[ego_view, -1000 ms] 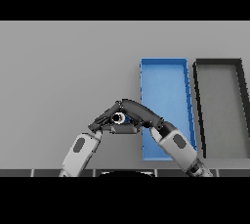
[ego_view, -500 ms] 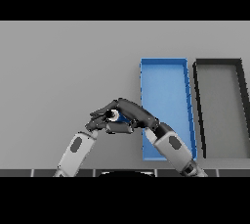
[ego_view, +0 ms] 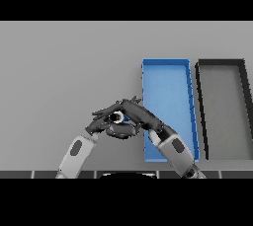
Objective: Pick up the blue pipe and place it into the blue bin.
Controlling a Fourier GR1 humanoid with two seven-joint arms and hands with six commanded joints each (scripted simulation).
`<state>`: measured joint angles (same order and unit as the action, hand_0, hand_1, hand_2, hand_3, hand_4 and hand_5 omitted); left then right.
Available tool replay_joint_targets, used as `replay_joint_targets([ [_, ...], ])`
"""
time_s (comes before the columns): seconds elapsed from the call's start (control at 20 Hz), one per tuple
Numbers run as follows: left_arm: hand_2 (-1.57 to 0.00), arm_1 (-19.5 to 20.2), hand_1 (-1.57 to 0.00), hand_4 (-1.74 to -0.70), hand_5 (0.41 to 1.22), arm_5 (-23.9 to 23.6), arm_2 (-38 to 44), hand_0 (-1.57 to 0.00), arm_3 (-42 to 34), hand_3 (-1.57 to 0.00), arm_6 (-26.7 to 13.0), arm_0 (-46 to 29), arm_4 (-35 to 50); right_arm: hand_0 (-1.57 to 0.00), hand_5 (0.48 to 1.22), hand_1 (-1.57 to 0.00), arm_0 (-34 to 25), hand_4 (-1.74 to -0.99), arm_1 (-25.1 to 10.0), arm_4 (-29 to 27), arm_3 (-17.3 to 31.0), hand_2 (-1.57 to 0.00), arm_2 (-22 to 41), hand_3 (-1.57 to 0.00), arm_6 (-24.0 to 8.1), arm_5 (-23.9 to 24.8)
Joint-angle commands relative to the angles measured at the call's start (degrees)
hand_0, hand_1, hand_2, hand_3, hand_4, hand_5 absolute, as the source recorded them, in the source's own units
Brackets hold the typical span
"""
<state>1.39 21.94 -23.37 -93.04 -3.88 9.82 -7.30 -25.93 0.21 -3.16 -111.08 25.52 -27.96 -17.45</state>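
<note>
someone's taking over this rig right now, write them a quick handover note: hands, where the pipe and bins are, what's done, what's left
Left hand: fingers straightened open, letting go of the blue pipe, left of the blue bin.
Right hand: laid over the same pipe from the right, fingers closed on it.
Pipe: mostly hidden between the two hands; only one round end and a bit of blue show. Whether it is off the table cannot be told.
Blue bin: holds nothing visible; the right forearm crosses its near left corner. A black bin sits to its right.
Done: pipe gripped.
Left: carry it right over the blue bin's rim, set it inside, release.
</note>
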Motion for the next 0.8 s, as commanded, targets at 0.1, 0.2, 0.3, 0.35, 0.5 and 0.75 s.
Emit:
replay_joint_targets([
  [0.1,-0.02,0.3,-0.02,-0.92,0.482,-0.4,0.1,-0.03,0.7,-0.02,0.0,0.3,-0.6,-1.57,1.221,-1.57,-1.7,-1.741,1.9,-4.6,-0.6,-1.57,-3.2,-1.57,-3.1,0.5],
  [0.2,-0.01,0.2,-0.01,-0.91,0.470,-0.4,0.0,-0.02,0.9,-0.01,-0.1,0.5,-0.6,-1.57,1.221,-1.57,-4.6,-1.741,2.4,-9.1,-0.2,-1.57,-5.8,-1.57,-7.0,3.0],
  [0.3,-0.01,-0.5,-0.01,-0.91,0.456,-1.0,-0.2,-0.01,1.5,-0.01,-1.3,1.1,-0.8,-1.57,1.221,-1.57,-9.2,-1.741,-0.4,-14.8,0.1,-1.57,-6.3,-1.57,-7.0,7.1],
  [0.35,-0.01,-0.1,-0.01,-0.91,0.450,-1.0,0.0,-0.01,1.1,-0.01,-0.7,1.0,-0.5,-1.57,1.221,-1.57,-12.3,-1.741,-3.2,-18.5,0.5,-1.57,-7.2,-1.57,-7.0,9.6],
  [0.5,0.00,0.1,0.00,-0.91,0.437,-0.1,0.3,0.00,1.4,0.00,-1.9,1.0,0.3,-1.57,1.221,-1.57,-22.8,-1.741,-7.0,-25.5,2.3,-1.57,-13.5,-1.57,-5.8,11.2],
  [0.75,0.00,0.2,0.00,-0.89,0.428,-0.4,-0.1,0.00,0.9,0.00,-2.9,1.2,-0.5,-1.57,1.221,-1.57,-31.8,-1.741,-15.5,-22.9,7.5,-1.57,-22.8,-1.57,-6.9,17.4],
])
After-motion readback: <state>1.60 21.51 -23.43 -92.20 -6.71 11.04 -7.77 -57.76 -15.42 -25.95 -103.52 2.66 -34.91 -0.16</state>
